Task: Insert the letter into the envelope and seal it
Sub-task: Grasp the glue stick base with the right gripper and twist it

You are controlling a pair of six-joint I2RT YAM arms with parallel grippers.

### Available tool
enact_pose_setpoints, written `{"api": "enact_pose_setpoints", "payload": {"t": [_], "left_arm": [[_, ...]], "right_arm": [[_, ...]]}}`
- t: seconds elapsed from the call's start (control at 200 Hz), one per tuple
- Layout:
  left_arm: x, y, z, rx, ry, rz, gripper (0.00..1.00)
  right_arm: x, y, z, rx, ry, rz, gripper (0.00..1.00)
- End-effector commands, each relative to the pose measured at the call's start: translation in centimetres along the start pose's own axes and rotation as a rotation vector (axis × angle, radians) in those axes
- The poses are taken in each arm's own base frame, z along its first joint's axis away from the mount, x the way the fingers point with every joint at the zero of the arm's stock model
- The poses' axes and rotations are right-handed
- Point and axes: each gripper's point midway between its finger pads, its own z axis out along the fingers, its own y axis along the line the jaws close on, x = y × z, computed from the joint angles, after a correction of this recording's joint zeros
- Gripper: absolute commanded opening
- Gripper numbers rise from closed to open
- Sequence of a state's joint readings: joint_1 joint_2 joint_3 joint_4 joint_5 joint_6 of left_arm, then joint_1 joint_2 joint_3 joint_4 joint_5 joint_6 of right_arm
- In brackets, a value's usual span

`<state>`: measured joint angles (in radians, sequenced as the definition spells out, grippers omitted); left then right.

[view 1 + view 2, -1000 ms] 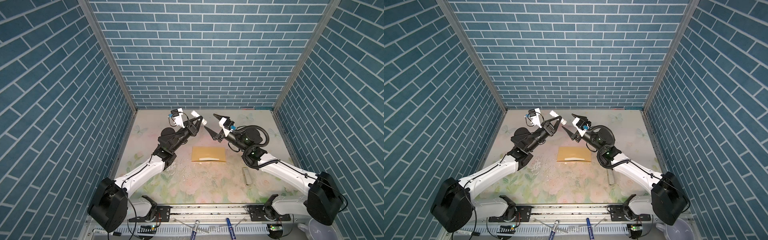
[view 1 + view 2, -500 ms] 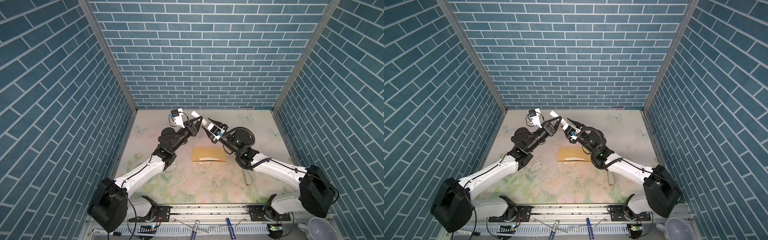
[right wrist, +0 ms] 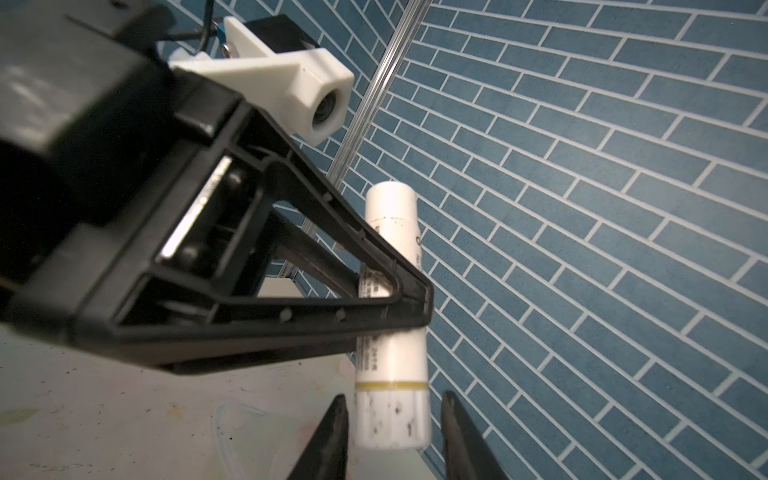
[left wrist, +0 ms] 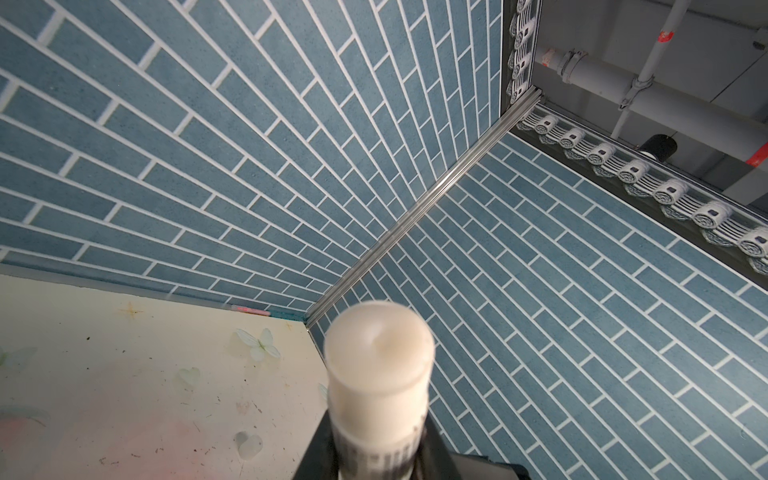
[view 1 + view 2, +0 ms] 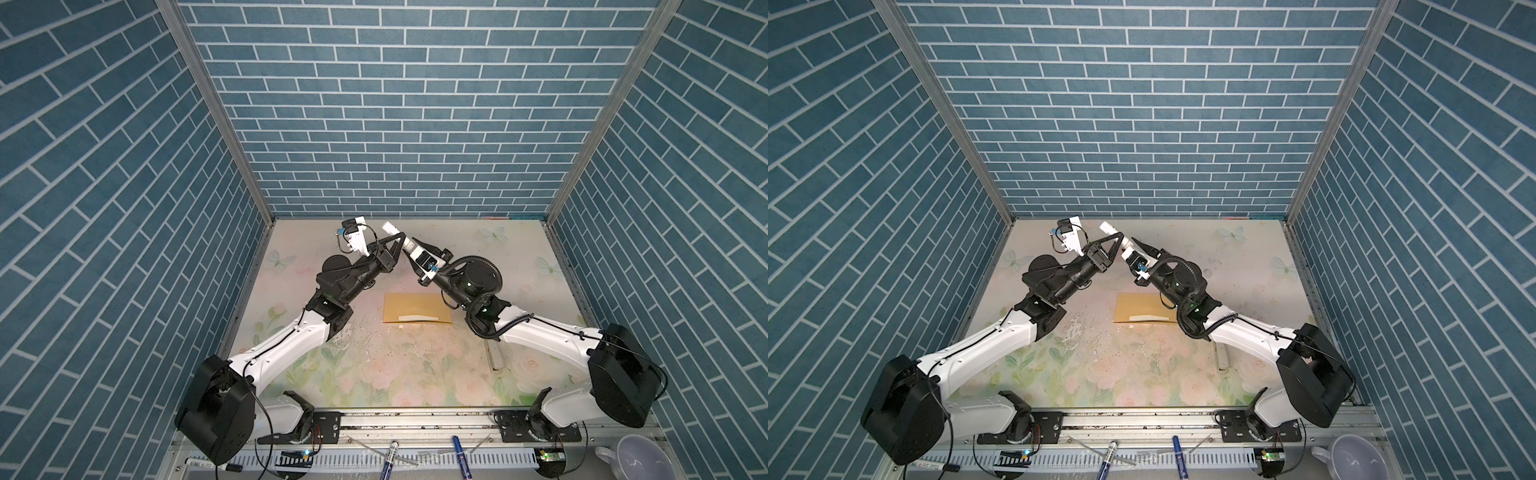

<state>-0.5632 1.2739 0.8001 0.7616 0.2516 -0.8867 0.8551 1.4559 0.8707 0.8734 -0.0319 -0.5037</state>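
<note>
Left hand (image 5: 401, 242): clamped round the middle of a glue stick (image 3: 392, 361), raised above the table.
Glue stick: smooth white plastic cylinder with a printed label, a yellow ring near its lower end and a waxy cream tip.
Right hand (image 3: 395, 436): dark tapered fingers stand apart, one on each side of the stick's lower end, with a thin gap on both sides.
Envelope (image 5: 417, 307): mustard kraft rectangle lying flat on the table between the two arms; its right corner lies under the right arm.
Letter: a pale strip (image 5: 417, 318) lies along the envelope's near edge; I cannot tell whether it is the letter.
Table (image 5: 374, 374): matte floral print, scuffed and speckled.
Walls (image 5: 395, 124): blue brick pattern on three sides; both hands are nearer the back one.
</note>
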Motion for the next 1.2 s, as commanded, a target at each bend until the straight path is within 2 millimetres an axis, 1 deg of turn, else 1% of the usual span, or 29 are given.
{"api": "enact_pose_setpoints", "payload": {"t": [0.0,0.06,0.165,0.26,0.325,0.405,0.465,0.525,0.62,0.735,0.775,0.835,0.94,1.035,1.195], "left_arm": [[-1.0,-1.5,0.3,0.046,-0.025,0.009,0.00],[-1.0,-1.5,0.2,0.047,-0.026,0.009,0.00],[-1.0,-1.6,0.2,0.048,-0.027,0.009,0.00],[-0.8,-1.4,0.2,0.044,-0.020,0.011,0.00],[-0.7,-1.2,0.3,0.040,-0.016,0.013,0.00],[-0.5,-1.2,0.3,0.040,-0.008,0.022,0.00],[-0.3,-1.1,0.3,0.042,-0.001,0.039,0.00],[0.0,-1.1,0.4,0.046,0.011,0.065,0.00],[0.3,-1.5,0.3,0.068,0.028,0.114,0.00],[0.8,-2.4,0.4,0.118,0.061,0.171,0.00],[0.9,-2.8,0.4,0.137,0.069,0.185,0.00],[1.1,-3.2,0.3,0.162,0.079,0.200,0.00],[1.3,-3.8,0.4,0.199,0.092,0.216,0.00],[1.4,-4.1,0.4,0.219,0.096,0.221,0.00],[1.5,-3.9,0.4,0.214,0.097,0.220,0.00]], "right_arm": [[-2.7,-1.6,0.8,0.060,-0.073,0.001,0.34],[-2.7,-1.5,0.8,0.059,-0.072,0.006,0.34],[-2.8,-1.7,0.9,0.065,-0.073,0.013,0.26],[-3.0,-1.8,0.8,0.067,-0.078,0.030,0.17],[-3.3,-1.8,0.8,0.060,-0.079,0.049,0.08],[-3.6,-1.8,0.8,0.037,-0.074,0.102,0.00],[-3.9,-2.0,0.6,0.017,-0.075,0.165,0.00],[-4.2,-2.6,0.5,-0.021,-0.074,0.268,0.00],[-4.3,-3.8,0.1,-0.152,-0.068,0.510,0.00],[-4.5,-5.9,-0.1,-0.310,-0.079,0.827,0.00],[-4.6,-6.4,-0.1,-0.353,-0.080,0.910,0.00],[-4.9,-6.7,-0.1,-0.429,-0.081,0.998,0.00],[-5.1,-6.8,-0.1,-0.538,-0.072,1.094,0.00],[-4.9,-6.4,0.0,-0.608,-0.050,1.146,0.00],[-4.3,-6.1,0.2,-0.630,-0.026,1.176,0.00]]}}
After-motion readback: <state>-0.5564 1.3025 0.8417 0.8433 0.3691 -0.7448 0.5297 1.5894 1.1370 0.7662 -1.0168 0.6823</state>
